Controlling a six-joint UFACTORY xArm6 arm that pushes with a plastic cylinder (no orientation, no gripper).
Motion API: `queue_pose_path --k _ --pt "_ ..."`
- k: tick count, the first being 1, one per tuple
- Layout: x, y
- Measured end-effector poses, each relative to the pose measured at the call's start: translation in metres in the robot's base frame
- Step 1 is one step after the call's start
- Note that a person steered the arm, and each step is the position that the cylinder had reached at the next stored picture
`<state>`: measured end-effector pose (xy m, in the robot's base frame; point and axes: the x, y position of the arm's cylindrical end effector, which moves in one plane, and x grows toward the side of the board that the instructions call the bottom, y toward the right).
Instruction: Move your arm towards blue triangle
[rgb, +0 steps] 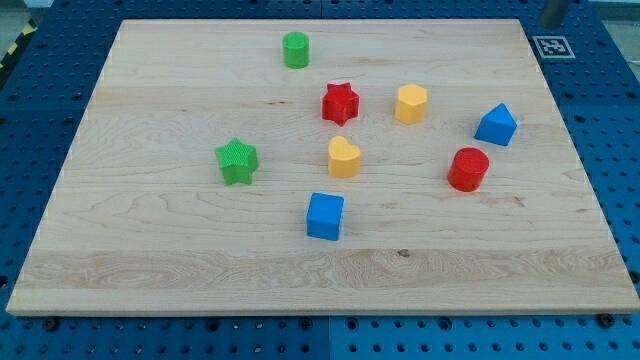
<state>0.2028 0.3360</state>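
Note:
The blue triangle (496, 124) lies near the right side of the wooden board (150, 250). A short grey stub shows at the view's top edge, past the board's top right corner. It looks like my rod, with my tip (547, 23) at its lower end. The tip is off the board, above and a little right of the blue triangle, well apart from it and from every block.
A red cylinder (468, 169) lies just below-left of the blue triangle and a yellow hexagon (411, 103) to its left. Further left are a red star (340, 103), yellow heart (343, 157), blue cube (325, 216), green star (237, 161) and green cylinder (295, 49). A black-and-white marker (553, 46) sits beside my tip.

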Motion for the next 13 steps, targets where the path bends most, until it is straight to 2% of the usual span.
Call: queue_pose_path --k 4,6,11,12,13 --pt "-0.001 0.000" --pt "-0.002 -0.045" --pt "0.006 -0.053" --pt "0.039 -0.103" --pt "0.075 -0.118"
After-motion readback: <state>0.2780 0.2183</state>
